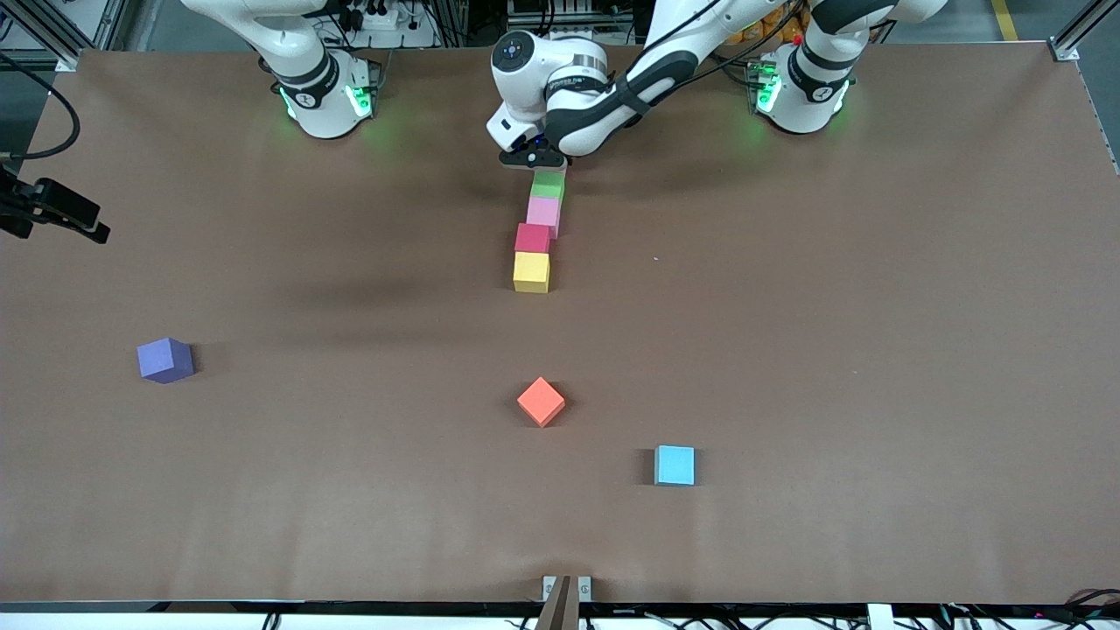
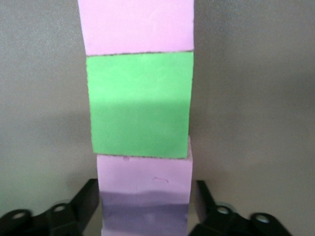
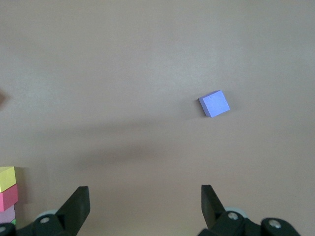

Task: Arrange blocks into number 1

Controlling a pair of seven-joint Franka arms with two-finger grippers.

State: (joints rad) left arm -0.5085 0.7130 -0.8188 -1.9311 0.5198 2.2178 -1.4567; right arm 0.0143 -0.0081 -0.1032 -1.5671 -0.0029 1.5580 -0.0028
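Jaws flank my left gripper [image 2: 145,206]'s pink block [image 2: 145,191], contact unclear; right gripper [image 3: 145,206] waits wide.
Light, soft foam: I grip flat sides, gently.

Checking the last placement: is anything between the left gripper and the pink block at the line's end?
Nothing visible. The left gripper straddles the pink block, which lies against the green block, one finger on each side.
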